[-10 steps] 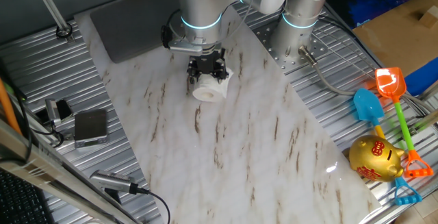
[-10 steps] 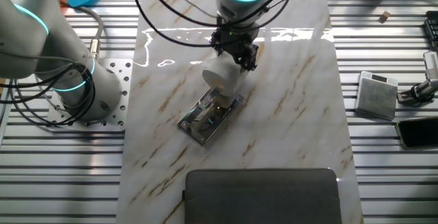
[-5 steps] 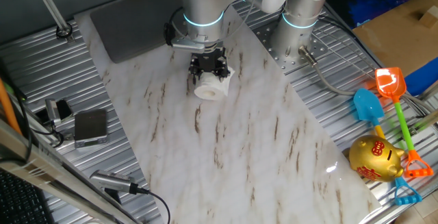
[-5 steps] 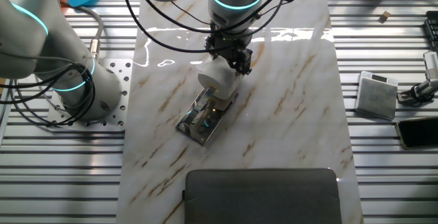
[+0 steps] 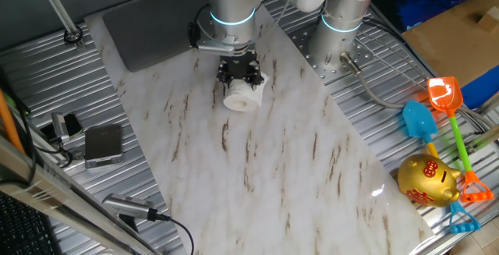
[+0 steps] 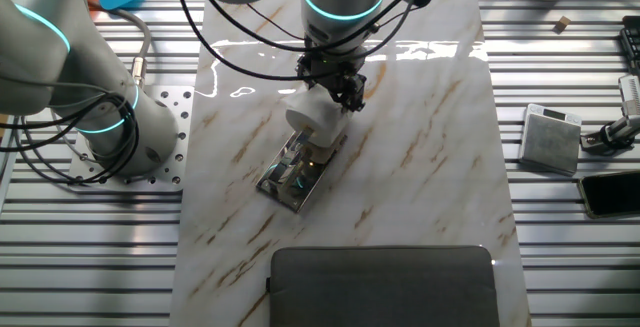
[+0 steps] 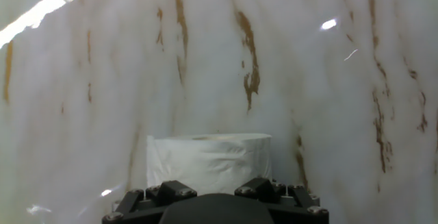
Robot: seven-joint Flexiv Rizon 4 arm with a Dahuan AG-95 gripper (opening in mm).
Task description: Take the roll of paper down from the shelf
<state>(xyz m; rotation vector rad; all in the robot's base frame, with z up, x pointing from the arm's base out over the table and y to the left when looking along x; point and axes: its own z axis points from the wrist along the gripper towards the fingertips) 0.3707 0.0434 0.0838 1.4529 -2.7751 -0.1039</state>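
Hand (image 6: 333, 75) clenching on roll (image 6: 312, 113), carrying it tilted just above shelf (image 6: 299, 167), near desk (image 6: 430, 147) middle, toward arm-base edge.

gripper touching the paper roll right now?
Touching. In the hand view the roll of paper sits between the gripper fingers with no gap; the other fixed view shows it carried above the shelf.

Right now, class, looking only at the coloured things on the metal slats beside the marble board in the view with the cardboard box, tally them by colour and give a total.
Orange: 1, the toy spade
Blue: 1, the toy scoop
Gold: 1, the piggy bank
Total: 3
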